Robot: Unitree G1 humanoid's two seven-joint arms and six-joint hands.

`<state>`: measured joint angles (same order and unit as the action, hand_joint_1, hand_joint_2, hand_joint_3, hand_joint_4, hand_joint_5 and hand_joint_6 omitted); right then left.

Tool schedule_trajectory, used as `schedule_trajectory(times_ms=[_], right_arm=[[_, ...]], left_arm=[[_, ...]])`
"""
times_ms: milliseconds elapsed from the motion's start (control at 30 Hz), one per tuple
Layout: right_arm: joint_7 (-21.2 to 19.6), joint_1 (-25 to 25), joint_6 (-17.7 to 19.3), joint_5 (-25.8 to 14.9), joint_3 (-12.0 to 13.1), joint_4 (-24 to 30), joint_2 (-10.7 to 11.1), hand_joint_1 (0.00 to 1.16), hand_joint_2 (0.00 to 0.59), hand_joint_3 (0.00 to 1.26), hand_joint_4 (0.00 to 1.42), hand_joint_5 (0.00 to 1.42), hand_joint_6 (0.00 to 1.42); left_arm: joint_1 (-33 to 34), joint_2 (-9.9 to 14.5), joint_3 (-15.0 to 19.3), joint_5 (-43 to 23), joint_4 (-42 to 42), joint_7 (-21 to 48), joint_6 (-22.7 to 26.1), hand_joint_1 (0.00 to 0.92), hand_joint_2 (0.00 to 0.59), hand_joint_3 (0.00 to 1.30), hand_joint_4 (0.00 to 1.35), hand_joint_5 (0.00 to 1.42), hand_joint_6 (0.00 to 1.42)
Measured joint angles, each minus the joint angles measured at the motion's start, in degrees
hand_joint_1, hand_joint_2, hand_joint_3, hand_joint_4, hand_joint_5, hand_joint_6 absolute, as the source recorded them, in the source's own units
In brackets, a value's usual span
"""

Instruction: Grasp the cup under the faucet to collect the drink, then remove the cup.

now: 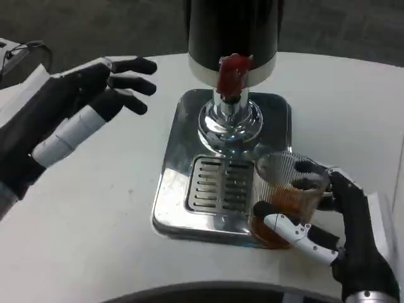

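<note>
My right hand is wrapped around the cup, thumb across its near side and fingers curled round the far side, so I am holding it firmly. The cup is clear and ribbed, with amber-brown drink in its lower part. It is held upright above the front right corner of the dispenser's shiny metal base, just beside the slotted drip grate and off to the right of the chrome column rather than beneath it. Above that column sits the red tap handle on the black body of the dispenser. My left hand hovers over the white table to the left of the machine, fingers spread and stretched toward it, holding nothing and touching nothing.
</note>
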<state>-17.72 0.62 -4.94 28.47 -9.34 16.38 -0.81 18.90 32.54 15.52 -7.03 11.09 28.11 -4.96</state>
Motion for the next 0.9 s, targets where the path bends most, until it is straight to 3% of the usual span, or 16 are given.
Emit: schedule_trajectory(times_ms=[300, 633, 900], right_arm=[[1.35, 1.41, -0.3, 1.21, -0.83, 3.68, -0.2, 0.79, 0.207, 0.84, 0.89, 0.88, 0.45], [4.73, 4.54, -0.3, 1.09, 0.7, 8.3, 1.4, 0.8, 0.201, 0.84, 0.9, 0.91, 0.45], [7.1, 6.18, -0.29, 0.8, 1.58, 11.28, 2.4, 0.81, 0.198, 0.85, 0.9, 0.91, 0.46]], left_arm=[[-7.51, -1.6, 0.07, 1.06, 6.41, -2.81, 0.51, 0.0, 0.01, 0.33, 0.36, 0.45, 0.25], [-15.76, -2.54, -0.52, 4.53, 11.87, -4.85, 0.42, 0.0, 0.015, 0.33, 0.34, 0.44, 0.25], [-21.91, -4.92, -0.97, 7.89, 14.54, -6.92, -3.3, 0.0, 0.034, 0.32, 0.31, 0.38, 0.25]])
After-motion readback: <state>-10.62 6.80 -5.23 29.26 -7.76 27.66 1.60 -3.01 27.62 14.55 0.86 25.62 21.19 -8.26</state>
